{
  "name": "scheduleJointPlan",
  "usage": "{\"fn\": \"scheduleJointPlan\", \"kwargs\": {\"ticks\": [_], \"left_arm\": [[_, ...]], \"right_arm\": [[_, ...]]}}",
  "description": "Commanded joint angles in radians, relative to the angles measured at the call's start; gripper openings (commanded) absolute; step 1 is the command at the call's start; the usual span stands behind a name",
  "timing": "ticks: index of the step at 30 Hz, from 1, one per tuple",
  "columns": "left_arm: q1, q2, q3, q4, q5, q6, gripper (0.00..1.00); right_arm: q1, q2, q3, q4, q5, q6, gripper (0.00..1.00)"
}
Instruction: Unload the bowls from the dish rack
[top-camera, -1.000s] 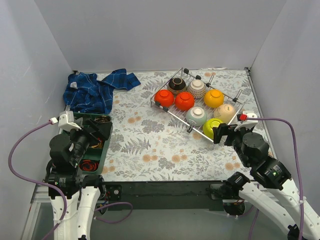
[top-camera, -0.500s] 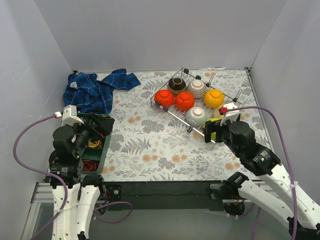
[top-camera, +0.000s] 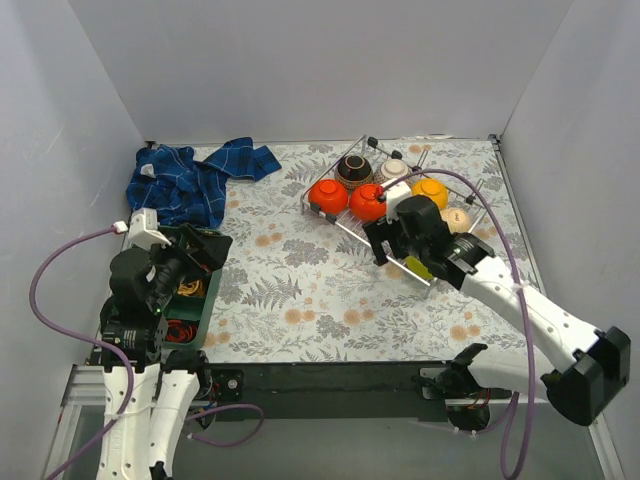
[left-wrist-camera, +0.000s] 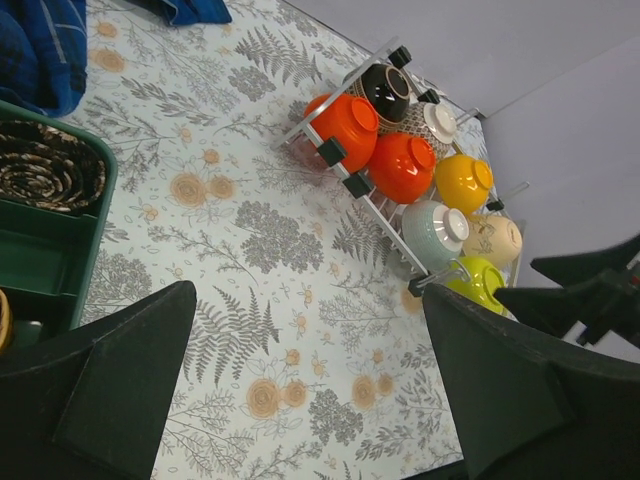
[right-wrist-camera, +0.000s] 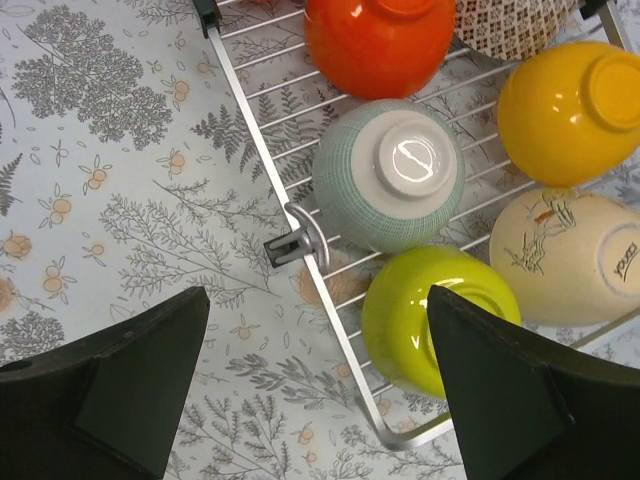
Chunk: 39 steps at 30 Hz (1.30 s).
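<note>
right gripper (right-wrist-camera: 315, 300): jaws spread wide, nothing between them. it hangs over the near left corner of the dish rack (right-wrist-camera: 275, 120), at the far right of the table (top-camera: 300, 290).

left gripper (left-wrist-camera: 310, 290): also wide open and empty, parked over the green tray (top-camera: 205, 300) at the near left.

bowls: i count eight from the left wrist view, all upside down in the rack with foot rings up. none is out yet. under the right wrist sit the pale mint bowl (right-wrist-camera: 390, 175) and, nearer, the lime green bowl (right-wrist-camera: 440, 315).

step, as i judge it: approach for the first pick.

next move calls for: settling on one bowl, centring the jaws on it, then coming down so the fingers straddle its wall before closing. glossy sides could slip.

edges:
- the rack's left rail and a small hook (right-wrist-camera: 300, 235) lie just beside the mint bowl, where a finger would pass.
- the lime bowl is close against the beige bowl (right-wrist-camera: 565, 255), and mint and lime look all but touching.

open room: patterned tabletop left of the rack, between it and the tray. the blue cloth (top-camera: 185, 180) is well apart at the far left.
</note>
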Motion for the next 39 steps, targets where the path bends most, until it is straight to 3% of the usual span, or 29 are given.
{"fn": "scheduleJointPlan", "kwargs": {"ticks": [1,13,31,39], "left_arm": [[-0.06,-0.016,0.003,-0.013,-0.055,-0.016,0.98],[-0.185,-0.072,-0.004,-0.076,-0.075,-0.005,0.98],[-0.191,-0.006,0.012,-0.096,-0.058,-0.023,0.98],[-0.191,0.006,-0.006,-0.074,-0.05,-0.029,0.98]], "right_arm": [[-0.006,0.136,0.12,0.083,0.018,-0.161,0.99],[-0.023,0.534,0.34,0.134,0.104,-0.441,0.99],[-0.025,0.804,0.476,0.214,0.141,-0.646,0.95],[-0.02,0.858,0.434,0.277,0.216,-0.669,0.95]]}}
